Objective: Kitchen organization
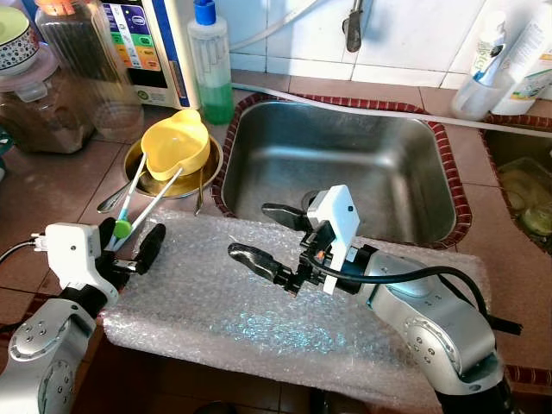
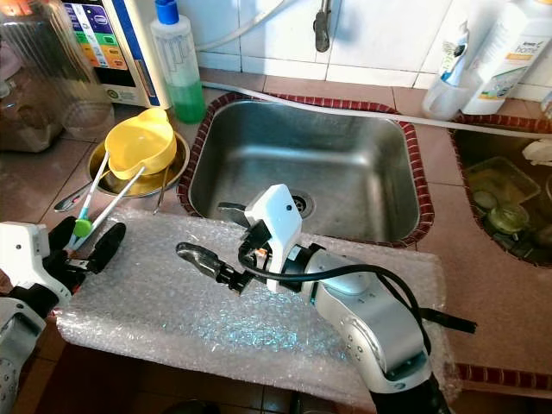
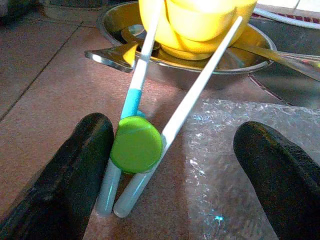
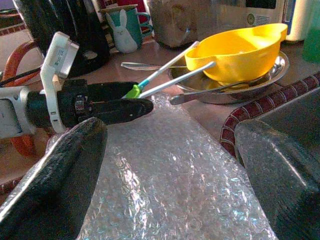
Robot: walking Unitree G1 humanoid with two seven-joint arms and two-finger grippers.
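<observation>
A pair of white tongs with a round green end (image 3: 136,145) leans on the rim of a steel dish that holds a yellow bowl (image 1: 177,142) left of the sink. The green end (image 1: 122,228) rests on the counter by the edge of a bubble wrap sheet (image 1: 259,319). My left gripper (image 1: 129,244) is open around that green end, which lies close against one finger (image 3: 75,165). My right gripper (image 1: 250,231) hovers open over the middle of the bubble wrap, holding nothing.
A steel sink (image 1: 345,164) lies just behind the bubble wrap. A green soap bottle (image 1: 211,65) and jars (image 1: 86,60) stand at the back left. A spoon (image 1: 112,203) lies in the dish. A second basin (image 1: 526,190) holds dishes at the right.
</observation>
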